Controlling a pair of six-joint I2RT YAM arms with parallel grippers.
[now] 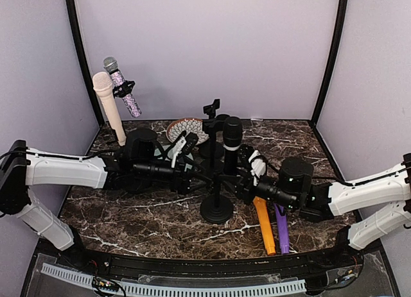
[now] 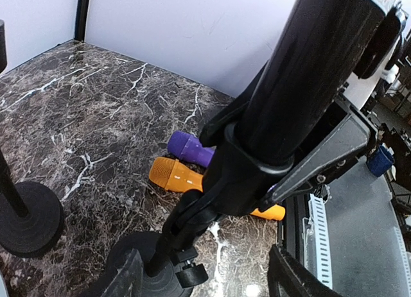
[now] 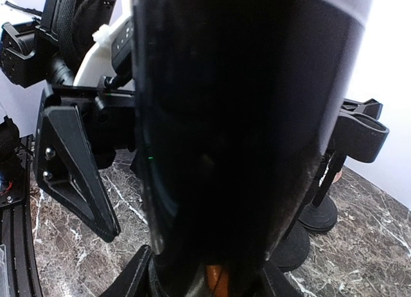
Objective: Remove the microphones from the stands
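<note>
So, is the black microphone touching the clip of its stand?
Touching. The left wrist view shows the black microphone seated inside the clip, which wraps around its body.

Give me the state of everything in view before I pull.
black mic, upright, seated in the stand's clip.
stand, upright.
right claw, opening around the black mic.
left claw, open, straddling the stand's pole.
orange mic, lying flat.
purple mic, lying flat beside it.
back stand, clip empty.
glitter mic, clipped, tilted.
</note>
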